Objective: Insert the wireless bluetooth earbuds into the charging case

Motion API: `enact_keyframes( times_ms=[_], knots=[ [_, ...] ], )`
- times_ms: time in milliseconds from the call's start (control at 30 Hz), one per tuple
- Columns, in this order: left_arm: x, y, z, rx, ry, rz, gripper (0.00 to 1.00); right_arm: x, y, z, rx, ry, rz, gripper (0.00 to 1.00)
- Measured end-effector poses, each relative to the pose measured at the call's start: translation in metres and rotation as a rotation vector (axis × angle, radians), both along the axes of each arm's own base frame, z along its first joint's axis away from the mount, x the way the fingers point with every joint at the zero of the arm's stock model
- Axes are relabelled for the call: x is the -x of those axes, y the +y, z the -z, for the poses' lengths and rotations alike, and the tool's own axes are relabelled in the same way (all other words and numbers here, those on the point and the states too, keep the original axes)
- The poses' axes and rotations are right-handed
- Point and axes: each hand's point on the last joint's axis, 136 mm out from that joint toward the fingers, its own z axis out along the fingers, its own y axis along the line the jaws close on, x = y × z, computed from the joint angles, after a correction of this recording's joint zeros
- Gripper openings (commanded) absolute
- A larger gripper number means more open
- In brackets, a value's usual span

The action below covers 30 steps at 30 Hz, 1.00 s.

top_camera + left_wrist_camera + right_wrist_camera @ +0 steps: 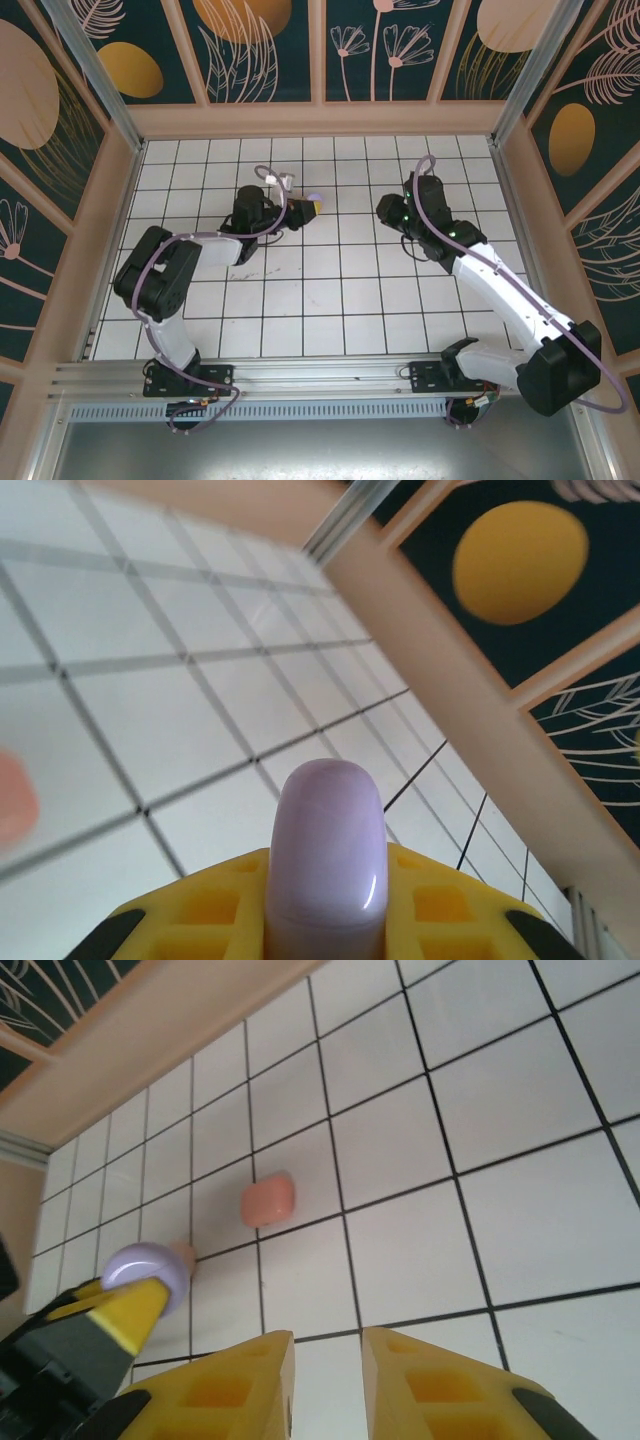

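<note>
The left pincer (325, 905) is clenched on a smooth lilac rounded plastic piece (325, 830), which sits between its yellow fingers at the far middle of the white, black-gridded surface (330, 290). I cannot tell whether it is a bud or a case. The right pincer (327, 1380) is just to its right, released, its fingers slightly parted around nothing. A salmon-pink rounded plastic piece (267, 1200) lies on the surface near the left pincer, apart from both pincers. A paler pink bit (186, 1256) shows just beside the lilac piece.
</note>
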Motion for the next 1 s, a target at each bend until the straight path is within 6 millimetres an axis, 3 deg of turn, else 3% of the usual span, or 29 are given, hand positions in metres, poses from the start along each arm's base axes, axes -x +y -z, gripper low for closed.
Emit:
enact_keyframes(
  times_ms=[133,400,567,800,1000],
  knots=[
    [0.004,0.001,0.035,-0.007,0.174,-0.021,0.03,0.005,-0.003,0.007,0.003,0.008,0.005,0.26],
    [0.008,0.003,0.069,-0.07,0.356,-0.068,0.13,0.003,-0.003,0.002,-0.008,-0.015,0.006,0.27],
    [0.008,0.01,0.093,-0.142,0.446,-0.116,0.27,0.005,-0.004,-0.003,-0.016,-0.03,0.006,0.28],
    [0.009,0.021,0.11,-0.227,0.506,-0.164,0.43,0.007,-0.005,-0.011,-0.018,-0.055,-0.001,0.38],
    [0.001,0.019,0.106,-0.263,0.492,-0.174,0.57,0.005,-0.006,-0.018,-0.018,-0.067,0.002,0.48]
  ],
)
